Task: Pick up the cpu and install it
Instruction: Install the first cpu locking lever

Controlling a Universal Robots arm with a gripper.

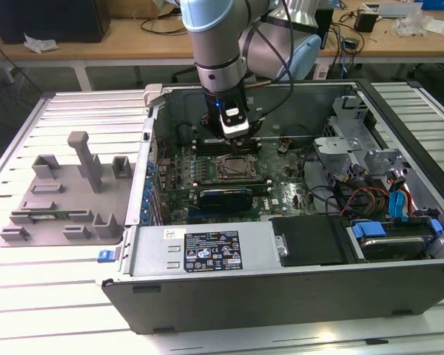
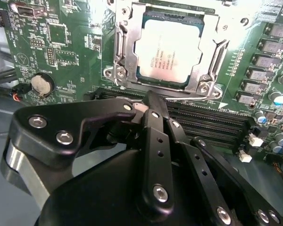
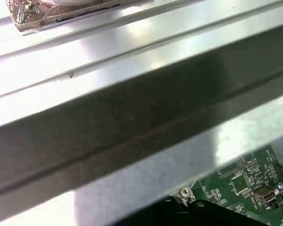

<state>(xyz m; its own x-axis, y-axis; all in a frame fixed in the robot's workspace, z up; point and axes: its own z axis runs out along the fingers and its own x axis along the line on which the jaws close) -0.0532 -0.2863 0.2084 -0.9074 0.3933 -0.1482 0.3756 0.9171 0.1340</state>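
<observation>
Since the cpu [image 2: 167,49] already lies flat inside the socket frame [image 2: 122,56] on the motherboard [image 2: 61,42], silver top up, the pick and place looks done and seating looks square to the frame edges. The gripper [image 2: 148,101] hangs just beside the socket, over the black memory slots [image 2: 212,125], carrying nothing; its fingers [image 2: 153,136] look drawn together, tips closed on air. Likely it sits there to stay off the chip. In the exterior view the arm [image 1: 218,44] drops straight down into the open computer case [image 1: 281,292], with the socket [image 1: 235,168] just in front of the wrist. Room is tight: case wall [image 1: 157,111] on the exterior view's left, drive cage [image 1: 355,118] and cables [image 1: 355,200] on its right, so up is the free way. A grey fixture tray [image 1: 59,192] sits outside the case, well apart. The first wrist view catches the case's metal lip [image 3: 132,122] close by.
</observation>
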